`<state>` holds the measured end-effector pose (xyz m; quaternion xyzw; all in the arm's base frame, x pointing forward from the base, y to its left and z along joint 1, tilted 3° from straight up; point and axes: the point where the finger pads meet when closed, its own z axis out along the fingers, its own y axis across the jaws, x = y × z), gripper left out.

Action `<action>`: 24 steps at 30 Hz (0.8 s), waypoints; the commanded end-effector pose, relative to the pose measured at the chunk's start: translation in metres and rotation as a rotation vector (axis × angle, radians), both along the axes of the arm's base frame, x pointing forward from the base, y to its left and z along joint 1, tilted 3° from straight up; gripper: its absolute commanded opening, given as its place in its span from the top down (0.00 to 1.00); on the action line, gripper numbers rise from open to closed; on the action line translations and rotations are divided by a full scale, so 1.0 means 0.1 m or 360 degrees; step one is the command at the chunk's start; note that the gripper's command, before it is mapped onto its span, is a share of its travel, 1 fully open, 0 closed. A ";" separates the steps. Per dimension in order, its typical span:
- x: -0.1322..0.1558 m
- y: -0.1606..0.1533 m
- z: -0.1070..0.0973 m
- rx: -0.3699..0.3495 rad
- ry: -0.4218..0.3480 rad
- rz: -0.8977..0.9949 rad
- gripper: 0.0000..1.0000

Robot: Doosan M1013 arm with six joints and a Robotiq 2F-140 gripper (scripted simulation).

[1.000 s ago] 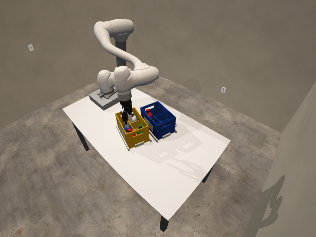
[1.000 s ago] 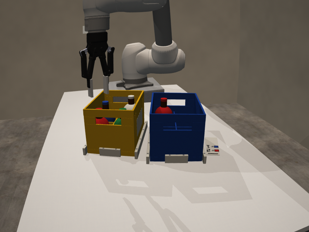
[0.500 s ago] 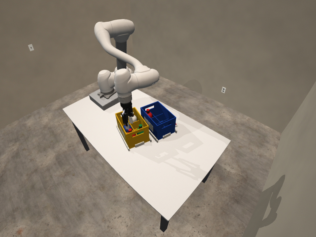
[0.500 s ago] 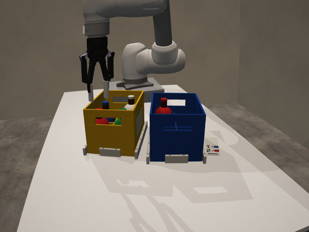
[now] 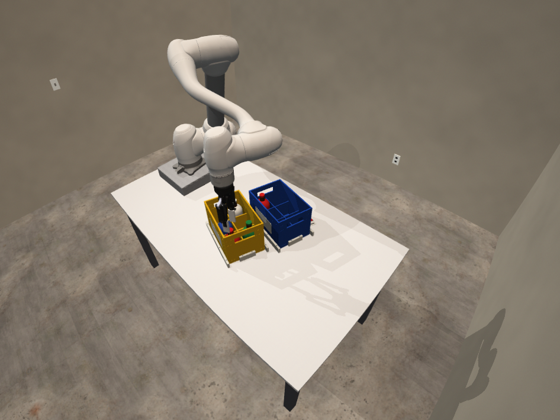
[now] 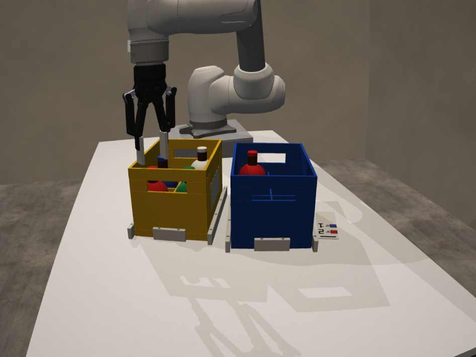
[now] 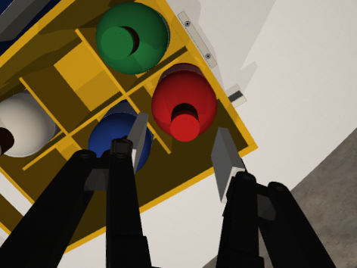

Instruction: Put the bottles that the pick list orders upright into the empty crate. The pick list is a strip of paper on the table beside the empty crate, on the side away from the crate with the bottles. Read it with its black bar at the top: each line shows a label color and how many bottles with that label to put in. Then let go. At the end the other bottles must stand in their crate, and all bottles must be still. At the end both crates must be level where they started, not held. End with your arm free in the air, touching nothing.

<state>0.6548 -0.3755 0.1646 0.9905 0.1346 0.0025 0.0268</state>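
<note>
I hover over the yellow crate (image 5: 246,252) (image 6: 169,211) (image 7: 151,205) as the gripper (image 5: 229,222) (image 6: 152,160) (image 7: 181,135), my fingers part-spread with nothing between them. The list (image 5: 312,222) (image 6: 327,226), beyond the blue crate (image 5: 293,232) (image 6: 268,222) (image 7: 7,42) from the yellow crate, asks for two red and one blue. One red bottle (image 5: 264,203) (image 6: 252,169) stands across from the yellow crate, in the blue one; by my count one red and one blue remain.

Inside the yellow crate, the near red (image 5: 230,231) (image 6: 156,187) (image 7: 185,88) stands in a corner cell, and the blue bottle (image 5: 221,226) (image 6: 162,163) (image 7: 103,132) is in the cell beside it. The green bottle (image 5: 248,226) (image 6: 183,187) (image 7: 132,49) and white bottle (image 5: 238,209) (image 6: 200,165) (image 7: 24,125) should stay in the yellow crate.

I judge the near red to be my next pick, though blue is possible. I should centre on its cap before sinking: one finger looks close over the blue bottle, the other near the yellow crate's wall, and either could catch. Then I should go straight down, pinch the neck squarely, and lift plumb until the base clears the yellow crate's rim, lest I drag the crate or tip a neighbour.
</note>
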 end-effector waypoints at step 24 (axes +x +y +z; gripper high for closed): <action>0.00 -0.02 -0.30 0.0000 0.0000 0.0000 0.62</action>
